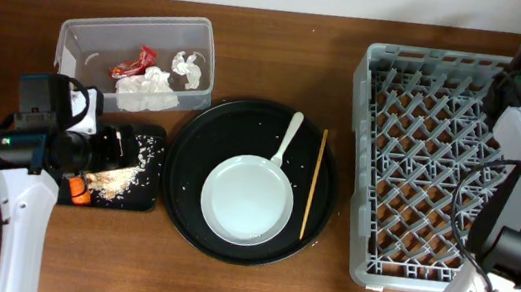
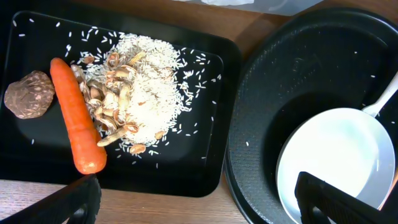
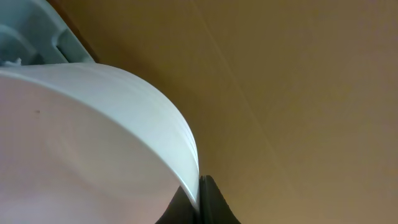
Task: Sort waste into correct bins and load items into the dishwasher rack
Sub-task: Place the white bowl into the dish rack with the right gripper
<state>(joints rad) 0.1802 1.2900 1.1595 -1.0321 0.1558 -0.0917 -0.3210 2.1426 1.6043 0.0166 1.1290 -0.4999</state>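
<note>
White bowl (image 3: 93, 143) pinched by its rim in right gripper (image 3: 199, 186), held at rack's (image 1: 420, 157) 2 o'clock corner, presumably for slotting between pegs. Left gripper (image 2: 205, 202) spread wide, empty, over black tray (image 2: 25, 155) at 9 o'clock.

One of each kind, napkins aside
One rack (image 1: 413, 136), clear tub (image 1: 141, 21), shallow black tray (image 2: 37, 155), round tray (image 1: 188, 157), plate-bowl (image 1: 246, 201), white bowl (image 3: 93, 143), fork (image 1: 287, 137), stick (image 1: 313, 183), carrot (image 2: 76, 115), brown lump (image 2: 29, 94), red wrapper (image 1: 135, 62); two napkin clumps (image 1: 145, 88).
</note>
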